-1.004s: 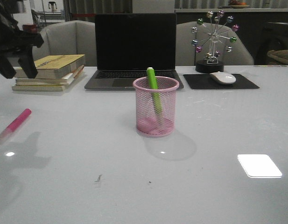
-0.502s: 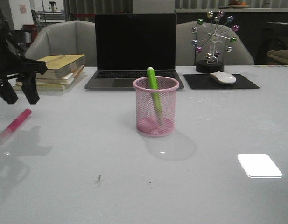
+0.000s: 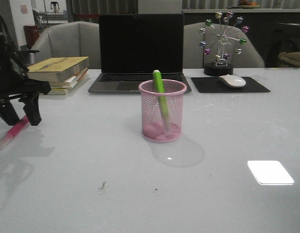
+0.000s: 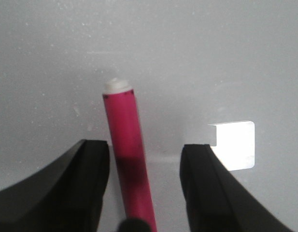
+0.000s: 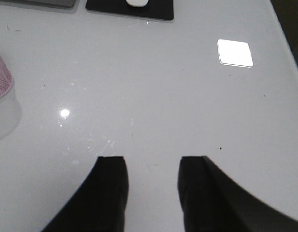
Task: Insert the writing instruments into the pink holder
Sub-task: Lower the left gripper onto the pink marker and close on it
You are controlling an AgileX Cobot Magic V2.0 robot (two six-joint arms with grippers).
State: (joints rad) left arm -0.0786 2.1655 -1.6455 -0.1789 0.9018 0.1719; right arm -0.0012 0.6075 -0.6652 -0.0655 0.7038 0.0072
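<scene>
At the far left of the table, the left gripper is seen lowered over the hot pink highlighter, which lies flat on the surface; in the left wrist view its fingers are spread apart on either side of the barrel, so nothing is gripped yet; this marker is judged the half of the task left to do. Near the middle, the pink holder stands upright, and the lime green highlighter is already leaned inside it, its top above the rim; that half is judged done. The right gripper is shown released and empty above bare table.
</scene>
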